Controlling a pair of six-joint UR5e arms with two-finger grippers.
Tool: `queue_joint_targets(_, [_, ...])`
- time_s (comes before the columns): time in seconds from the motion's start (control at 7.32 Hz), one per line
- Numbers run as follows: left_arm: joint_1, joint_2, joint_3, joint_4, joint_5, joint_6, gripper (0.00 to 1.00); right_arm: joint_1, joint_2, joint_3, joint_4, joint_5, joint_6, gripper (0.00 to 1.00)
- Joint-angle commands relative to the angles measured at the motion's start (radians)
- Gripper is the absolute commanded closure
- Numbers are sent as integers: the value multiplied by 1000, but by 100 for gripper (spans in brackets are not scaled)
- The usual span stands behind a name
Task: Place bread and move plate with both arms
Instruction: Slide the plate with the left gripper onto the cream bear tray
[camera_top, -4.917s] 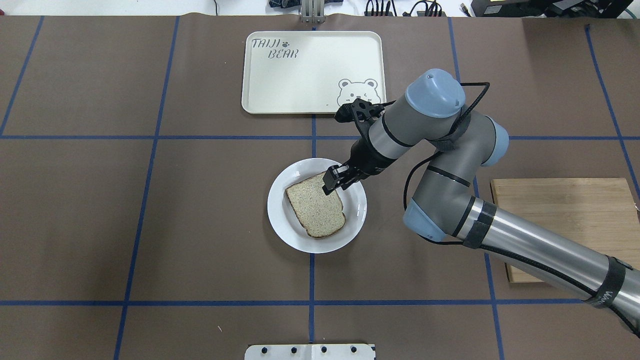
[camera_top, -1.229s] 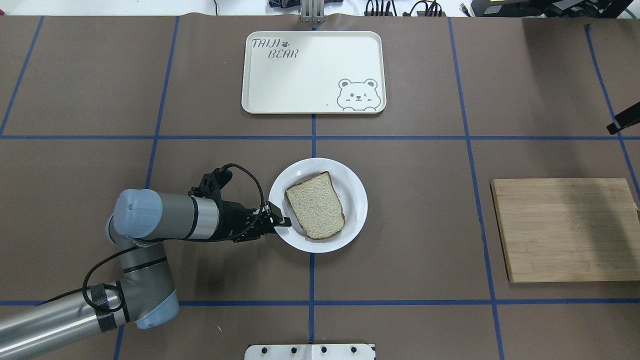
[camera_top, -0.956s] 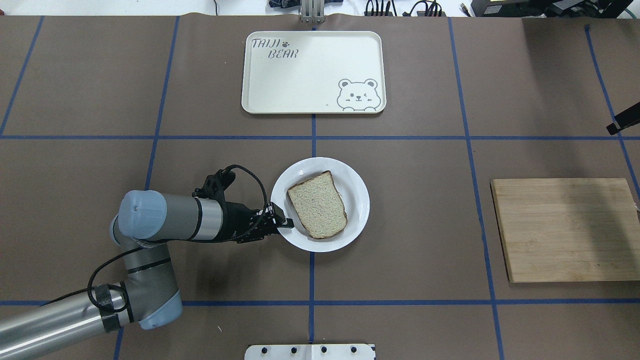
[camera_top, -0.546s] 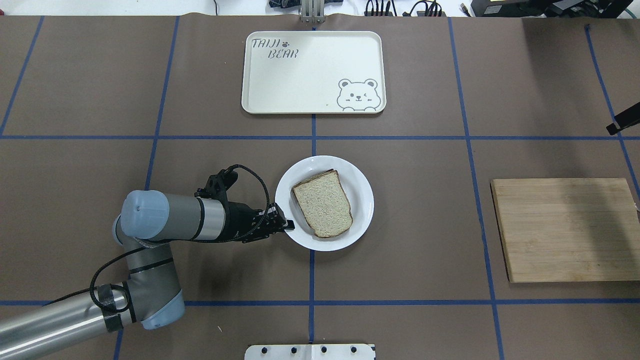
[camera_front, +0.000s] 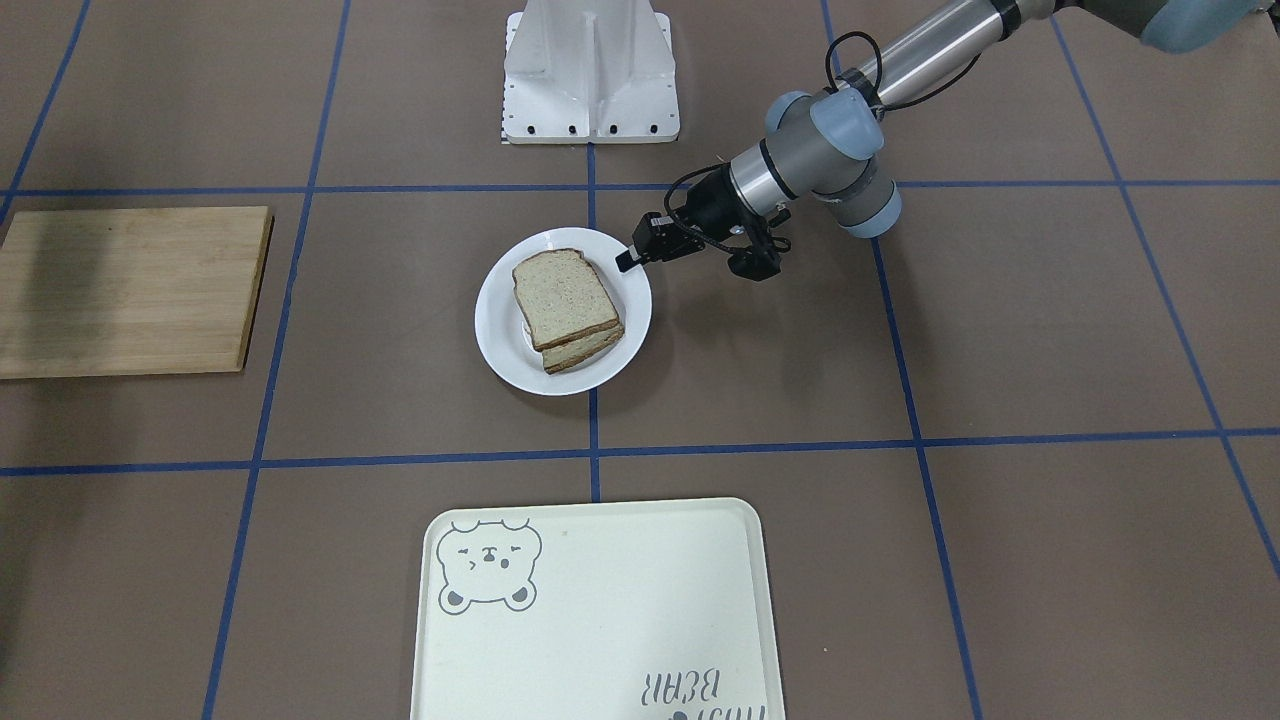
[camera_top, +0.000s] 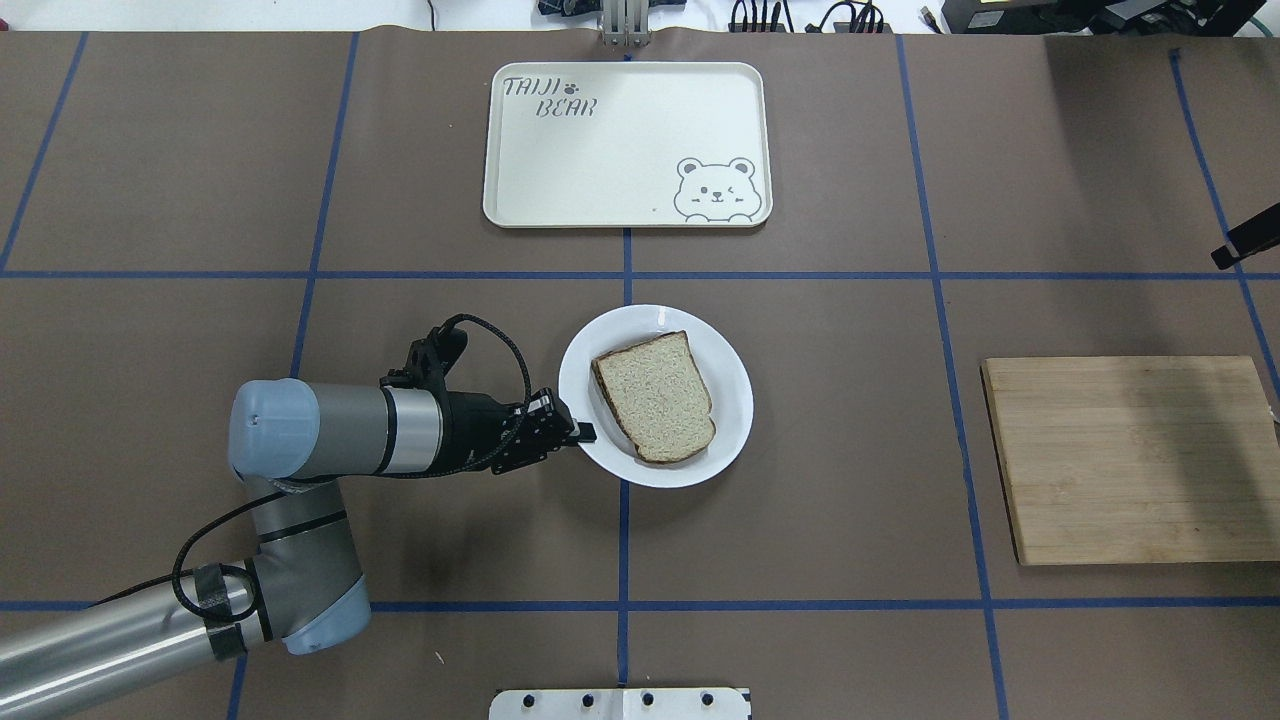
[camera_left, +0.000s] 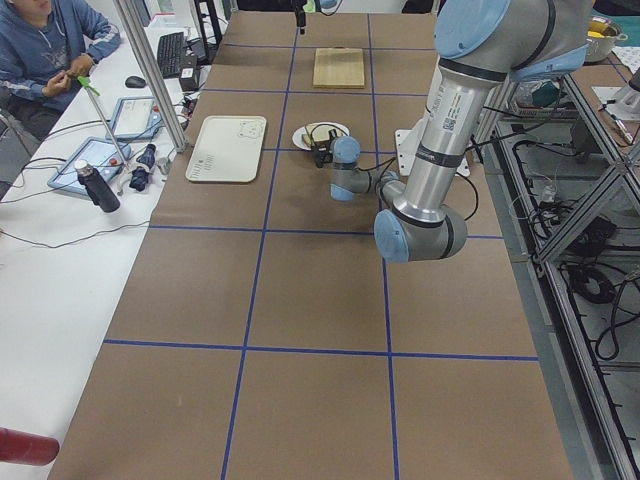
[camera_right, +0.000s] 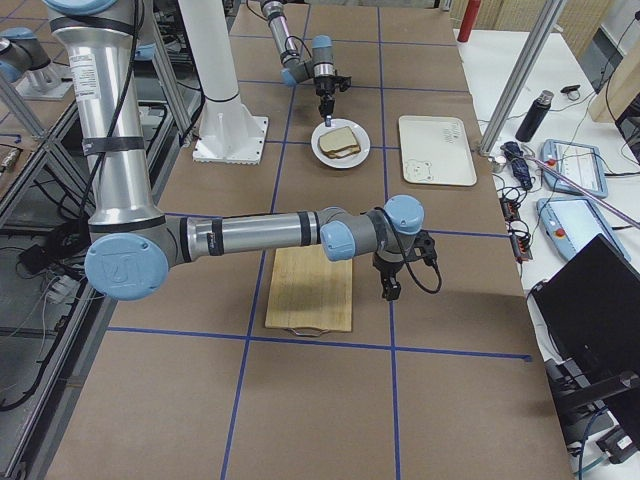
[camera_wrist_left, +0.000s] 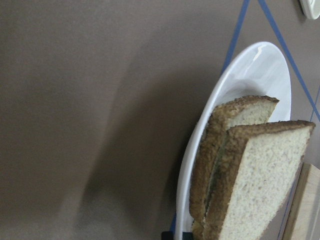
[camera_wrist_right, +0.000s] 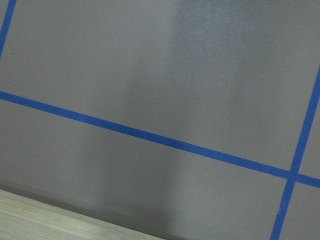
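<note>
The round white plate sits mid-table, also in the front view and the left wrist view. The plain bread slice lies on it, on top of a second slice. In the left wrist view the bread shows edge-on, with both slices stacked. My left gripper is shut on the plate's left rim and also shows in the front view. My right gripper hangs beside the wooden board, only its tip showing overhead. I cannot tell whether it is open.
A cream bear tray lies beyond the plate. A wooden board lies at the right. The white stand is at the robot's side. Blue tape lines cross the brown table. An operator sits at the far side.
The right gripper left the bread and withdrew to the right edge, and the left arm came in. Over the last second the left gripper and plate slid right and away, turning slightly.
</note>
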Motion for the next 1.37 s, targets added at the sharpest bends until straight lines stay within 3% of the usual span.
queue_joint_targets(0.0, [-30,-25,1,-24,101,-56,100,3,-1,3,0,0,0,0])
queue_joint_targets(0.27, [-56,-84,13,-15,228,-154,100,6,-17,19,2,0,0,0])
queue_joint_targets(0.68, [-99,-231,267,-12,386,-237,100,19,-31,44,2,-14,-2,0])
queue_joint_targets(1.09, [-140,-368,532,-7,472,-334,100,35,-60,87,2,-12,-3,0])
queue_joint_targets(1.23, [-141,-391,571,-6,491,-371,100,33,-72,99,2,-12,-6,0])
